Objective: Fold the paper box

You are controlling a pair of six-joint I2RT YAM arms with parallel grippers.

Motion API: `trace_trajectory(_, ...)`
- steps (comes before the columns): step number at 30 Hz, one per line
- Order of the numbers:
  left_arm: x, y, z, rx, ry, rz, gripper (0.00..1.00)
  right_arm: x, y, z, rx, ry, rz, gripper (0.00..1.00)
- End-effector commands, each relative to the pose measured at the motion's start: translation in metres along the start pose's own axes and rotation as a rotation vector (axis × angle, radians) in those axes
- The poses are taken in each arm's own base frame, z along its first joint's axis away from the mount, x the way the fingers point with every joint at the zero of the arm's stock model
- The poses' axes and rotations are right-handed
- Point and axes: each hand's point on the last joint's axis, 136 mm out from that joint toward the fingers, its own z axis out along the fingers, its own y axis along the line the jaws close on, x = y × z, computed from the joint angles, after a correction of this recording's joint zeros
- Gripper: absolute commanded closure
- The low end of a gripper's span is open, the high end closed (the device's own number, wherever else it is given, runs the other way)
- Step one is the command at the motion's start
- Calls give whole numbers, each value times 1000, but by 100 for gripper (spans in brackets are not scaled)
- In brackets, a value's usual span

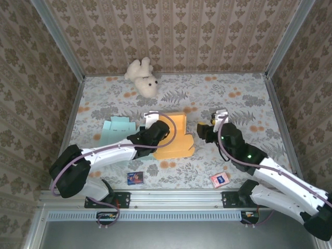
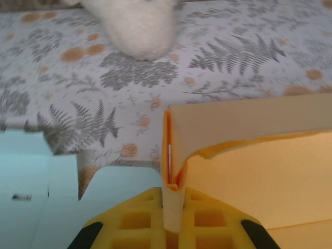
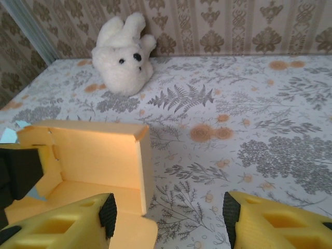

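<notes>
Paper box (image 1: 176, 136) sits mid-way on the bench (image 1: 244, 98), roughly half folded with 3 walls raised and near flaps flat, left tool (image 2: 171, 215) pinching a corner wall, right tool (image 3: 167, 213) spread beside it.

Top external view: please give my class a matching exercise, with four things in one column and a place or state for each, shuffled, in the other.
Column one:
1. teddy bear
2. paper box
3. flat blue sheet
4. right gripper

Column two:
A. open, holding nothing
B. one wall pinched by the left gripper
C. near the far wall
D. lying left of the paper box

Pairs: 1-C, 2-B, 3-D, 4-A.
</notes>
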Motion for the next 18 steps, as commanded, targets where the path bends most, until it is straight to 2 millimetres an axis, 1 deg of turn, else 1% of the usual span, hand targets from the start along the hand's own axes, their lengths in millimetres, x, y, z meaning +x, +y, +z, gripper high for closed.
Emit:
trace_trajectory(1, -24, -30, -11, 163, 2, 229, 100, 4, -22, -23, 70, 33, -24, 38)
trace_trajectory(4, -34, -55, -17, 274, 10, 391, 100, 7, -44, -34, 138, -39, -28, 36)
trace_trajectory(6, -40, -66, -19, 312, 41, 504, 100, 11, -54, -40, 148, -95, 6, 35)
trace_trajectory(7, -39, -67, -18, 308, 66, 556, 100, 11, -57, -44, 146, -123, 25, 35)
trace_trajectory(8, -46, -71, -17, 309, 83, 600, 100, 12, -60, -46, 143, -142, 38, 35)
trace_trajectory(11, -47, -78, -12, 322, 158, 735, 100, 7, -68, -58, 166, -173, 55, 34)
trace_trajectory(14, -31, -93, -12, 435, 229, 872, 100, 4, -71, -66, 167, -184, 75, 34)
trace_trajectory(18, -11, -104, -14, 541, 333, 991, 100, 3, -68, -70, 134, -198, 97, 34)
